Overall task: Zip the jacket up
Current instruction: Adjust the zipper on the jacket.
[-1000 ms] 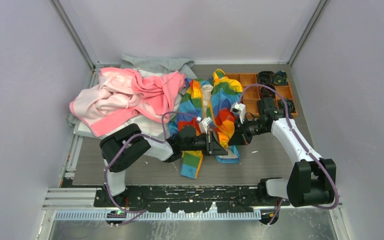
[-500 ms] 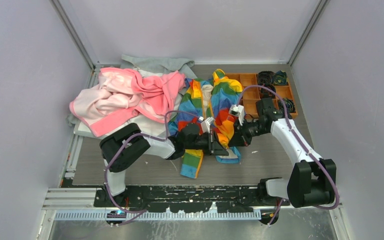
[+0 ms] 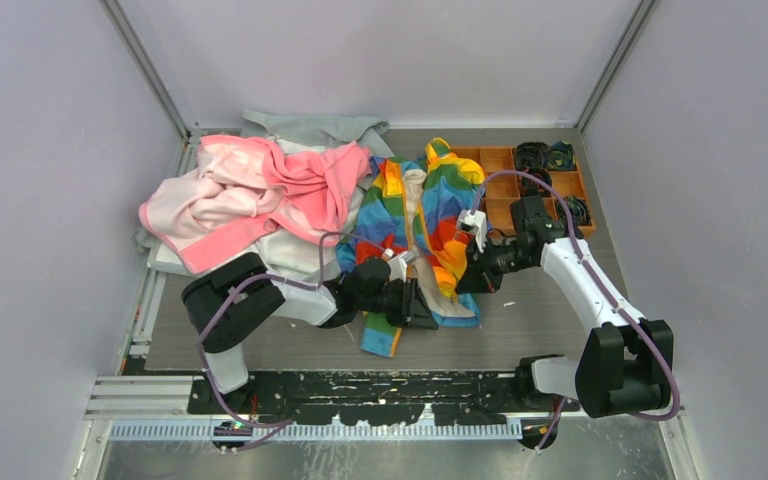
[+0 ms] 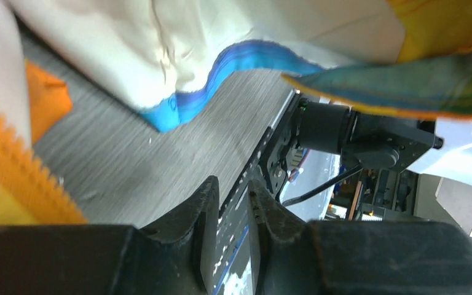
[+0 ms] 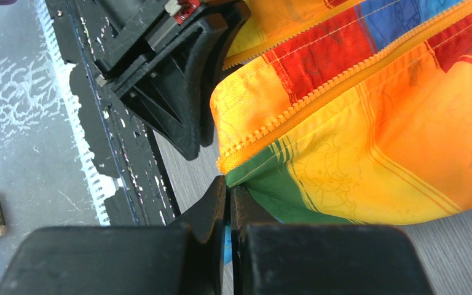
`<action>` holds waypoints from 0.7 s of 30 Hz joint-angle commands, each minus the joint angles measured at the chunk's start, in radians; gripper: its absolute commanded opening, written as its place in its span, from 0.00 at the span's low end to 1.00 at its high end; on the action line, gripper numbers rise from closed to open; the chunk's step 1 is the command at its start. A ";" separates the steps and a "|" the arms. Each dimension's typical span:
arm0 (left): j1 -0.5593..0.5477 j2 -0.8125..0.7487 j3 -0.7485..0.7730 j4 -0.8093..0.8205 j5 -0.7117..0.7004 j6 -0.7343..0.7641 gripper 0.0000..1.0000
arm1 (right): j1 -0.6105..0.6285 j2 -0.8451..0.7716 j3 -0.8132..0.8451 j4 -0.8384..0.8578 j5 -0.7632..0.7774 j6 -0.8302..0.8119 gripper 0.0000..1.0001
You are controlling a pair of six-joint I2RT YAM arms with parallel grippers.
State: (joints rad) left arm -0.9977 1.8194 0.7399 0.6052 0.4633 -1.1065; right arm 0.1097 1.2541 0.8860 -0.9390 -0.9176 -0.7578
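Across the grey surface (image 3: 545,325) the jacket (image 3: 442,195) is lying open, its long axis running from the hem by our bases toward the back wall. We are pinching the hem corner beside the orange zipper (image 5: 344,81) with the right tool (image 5: 227,200), whose fingers are pressing together on cloth, while the left tool (image 4: 233,200) is hovering barely parted and empty. We are judging the zipper's bottom end as lying just beyond and right of the left tool.

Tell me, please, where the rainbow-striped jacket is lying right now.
In the top external view, the jacket lies mid-table, just right of the pink garment and left of the orange compartment tray.
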 commanded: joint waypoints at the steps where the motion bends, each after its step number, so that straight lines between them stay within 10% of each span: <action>1: -0.003 -0.128 -0.039 -0.025 -0.025 0.053 0.26 | 0.009 -0.029 0.010 0.016 -0.016 -0.020 0.03; 21: 0.038 -0.392 -0.111 -0.010 -0.349 0.200 0.72 | 0.090 0.008 -0.016 -0.149 0.079 -0.380 0.03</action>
State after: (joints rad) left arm -0.9741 1.4353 0.6422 0.5327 0.1944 -0.9062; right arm 0.1707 1.2594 0.8818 -1.0634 -0.8600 -1.0527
